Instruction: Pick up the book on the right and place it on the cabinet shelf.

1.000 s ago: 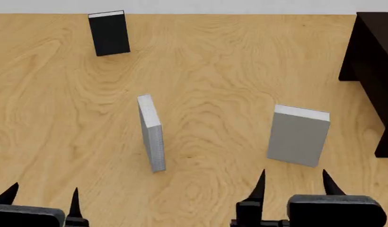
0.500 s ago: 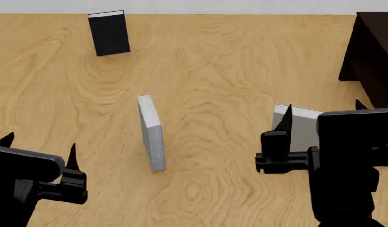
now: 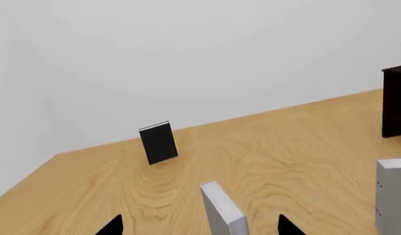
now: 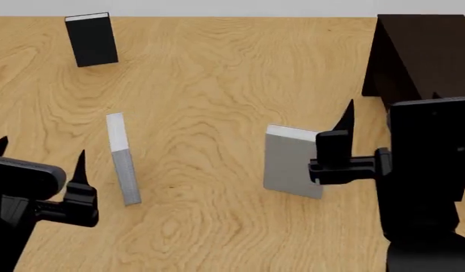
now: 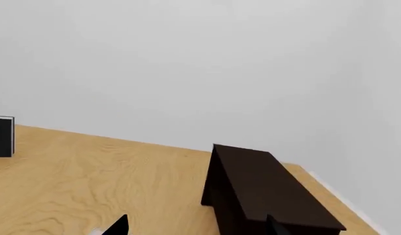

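The plain light-grey book (image 4: 289,164) stands upright on the wooden floor, white page edge on top. My right gripper (image 4: 393,103) is open and empty, raised just right of the book and partly in front of it. The book also shows at the edge of the left wrist view (image 3: 393,196). The dark, almost black cabinet (image 4: 425,54) stands at the far right, and its flat top board shows in the right wrist view (image 5: 266,191). No inner shelf is visible. My left gripper (image 4: 39,150) is open and empty at the lower left.
A speckled grey book (image 4: 123,161) stands edge-on at the left, between my left gripper's fingers in the left wrist view (image 3: 223,213). A black book (image 4: 91,39) stands far back left. The light wood floor (image 4: 210,102) ends at a white wall.
Both arms rose into the head view. The view then shifted right, so the books moved left in the picture and more of the cabinet shows.
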### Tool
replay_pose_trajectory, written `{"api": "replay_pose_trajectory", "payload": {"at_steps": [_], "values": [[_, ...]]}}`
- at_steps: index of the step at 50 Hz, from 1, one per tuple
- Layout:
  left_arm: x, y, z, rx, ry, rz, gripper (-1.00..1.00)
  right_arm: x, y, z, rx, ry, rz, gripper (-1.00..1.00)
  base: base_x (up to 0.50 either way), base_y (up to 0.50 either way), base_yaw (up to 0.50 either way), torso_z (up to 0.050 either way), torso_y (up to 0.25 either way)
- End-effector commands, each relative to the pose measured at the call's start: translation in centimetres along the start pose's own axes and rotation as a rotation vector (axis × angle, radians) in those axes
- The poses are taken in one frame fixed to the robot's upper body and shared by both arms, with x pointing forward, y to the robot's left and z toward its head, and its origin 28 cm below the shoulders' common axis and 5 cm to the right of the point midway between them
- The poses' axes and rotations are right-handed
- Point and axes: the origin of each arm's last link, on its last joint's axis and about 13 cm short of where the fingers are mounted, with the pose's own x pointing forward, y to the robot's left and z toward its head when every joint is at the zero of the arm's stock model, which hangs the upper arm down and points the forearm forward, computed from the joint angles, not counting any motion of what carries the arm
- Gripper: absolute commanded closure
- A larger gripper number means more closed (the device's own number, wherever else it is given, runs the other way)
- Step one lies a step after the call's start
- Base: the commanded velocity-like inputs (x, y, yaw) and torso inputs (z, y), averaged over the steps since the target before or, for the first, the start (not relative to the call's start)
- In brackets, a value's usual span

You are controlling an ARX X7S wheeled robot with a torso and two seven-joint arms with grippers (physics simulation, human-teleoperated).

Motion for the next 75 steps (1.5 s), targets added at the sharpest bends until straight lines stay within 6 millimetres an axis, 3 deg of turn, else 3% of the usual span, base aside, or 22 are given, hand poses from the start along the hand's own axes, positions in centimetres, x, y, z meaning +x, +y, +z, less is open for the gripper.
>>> {"api": "replay_pose_trajectory", "payload": {"at_steps": [1, 8, 47, 52, 75], "values": [[-0.2, 0.1, 0.4, -0.001, -0.017, 0.000, -1.00, -0.1, 0.3, 0.5, -0.021, -0.021, 0.003, -1.00, 0.00, 0.00, 0.00, 0.000, 0.000], [-0.3, 0.1, 0.3, -0.010, -0.016, 0.001, -1.00, 0.1, 0.2, 0.5, 0.012, -0.015, -0.001, -1.00, 0.00, 0.00, 0.00, 0.000, 0.000], [-0.4, 0.1, 0.3, -0.005, -0.023, 0.017, -1.00, -0.1, 0.1, -0.1, -0.009, 0.012, -0.008, -1.00, 0.50, 0.00, 0.00, 0.000, 0.001], [-0.4, 0.1, 0.4, 0.006, -0.026, 0.016, -1.00, 0.0, 0.1, -0.2, -0.007, 0.006, -0.003, -1.00, -0.01, 0.00, 0.00, 0.000, 0.004], [-0.8, 0.2, 0.2, 0.018, -0.026, 0.018, -1.00, -0.9, -0.2, 1.0, -0.047, -0.006, 0.017, -1.00, 0.00, 0.00, 0.00, 0.000, -0.235]]}}
